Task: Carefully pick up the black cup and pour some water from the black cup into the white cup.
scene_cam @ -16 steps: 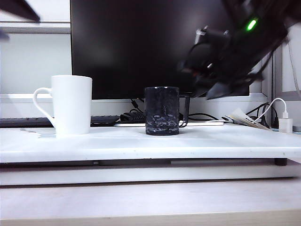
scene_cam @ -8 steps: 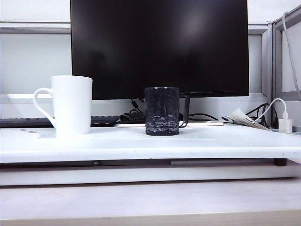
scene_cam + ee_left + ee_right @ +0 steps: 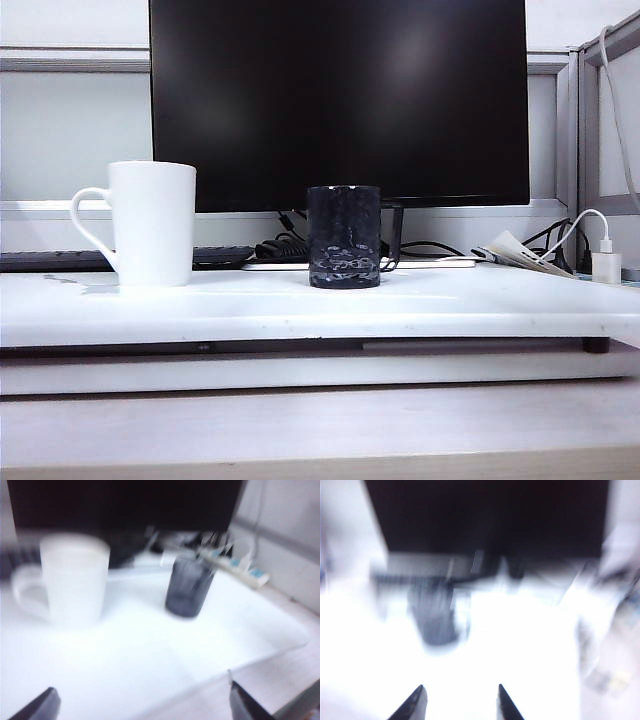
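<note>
The white cup [image 3: 150, 224] and the shorter black cup [image 3: 344, 236] stand upright and apart on the white table [image 3: 400, 310], neither one touched. The left gripper [image 3: 142, 702] hangs released and empty well short of them (its picture is blurred), and the right gripper [image 3: 461, 702], fingers parted with nothing between, is likewise back from the black cup.

"Where is the black cup [image 3: 344, 236]?"

"It stands up straight near the middle of the white table [image 3: 320, 310]. It is short, with straight sides and grey-white speckles near its bottom (a thin handle pokes out on its right side)."

"And the white cup [image 3: 152, 223]?"

"It stands up straight too, well apart from the black one, on the left. It is taller and plain, gets thinner toward the bottom, and its big loop handle points left."

"Any water?"

"I cannot tell."
</note>
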Robot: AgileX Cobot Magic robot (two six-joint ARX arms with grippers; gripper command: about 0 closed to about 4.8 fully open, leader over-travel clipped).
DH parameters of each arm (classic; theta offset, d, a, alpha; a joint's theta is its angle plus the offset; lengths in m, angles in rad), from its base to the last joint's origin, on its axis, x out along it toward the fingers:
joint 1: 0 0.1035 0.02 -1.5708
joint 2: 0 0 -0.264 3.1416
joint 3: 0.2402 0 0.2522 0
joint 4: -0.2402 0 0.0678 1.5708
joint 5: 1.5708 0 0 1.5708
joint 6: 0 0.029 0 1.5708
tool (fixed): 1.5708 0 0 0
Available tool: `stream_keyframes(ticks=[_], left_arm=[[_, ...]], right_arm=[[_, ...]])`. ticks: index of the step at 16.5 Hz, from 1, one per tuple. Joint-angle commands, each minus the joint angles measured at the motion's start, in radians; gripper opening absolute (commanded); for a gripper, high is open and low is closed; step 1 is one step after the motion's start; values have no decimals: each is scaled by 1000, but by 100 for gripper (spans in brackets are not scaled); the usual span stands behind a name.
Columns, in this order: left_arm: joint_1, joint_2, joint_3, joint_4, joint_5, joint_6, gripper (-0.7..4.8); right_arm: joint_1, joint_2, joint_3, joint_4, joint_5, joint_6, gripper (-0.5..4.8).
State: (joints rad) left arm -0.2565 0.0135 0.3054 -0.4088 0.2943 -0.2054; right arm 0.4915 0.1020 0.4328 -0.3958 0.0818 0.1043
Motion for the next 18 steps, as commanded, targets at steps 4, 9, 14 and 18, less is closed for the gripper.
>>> stream_keyframes(ticks=[4,9,14,18], left_arm=[[2,1,-286,229,-8,-116,479],[2,10,-296,246,-99,-78,378],[2,10,-296,246,-100,-56,-5],[2,10,-296,248,-92,-75,-5]], right_arm=[[0,-6,-362,364,-18,6,180],[-2,-2,-426,265,31,57,169],[-6,-2,-426,304,144,-34,-1],[-24,-2,-426,308,158,-23,18]])
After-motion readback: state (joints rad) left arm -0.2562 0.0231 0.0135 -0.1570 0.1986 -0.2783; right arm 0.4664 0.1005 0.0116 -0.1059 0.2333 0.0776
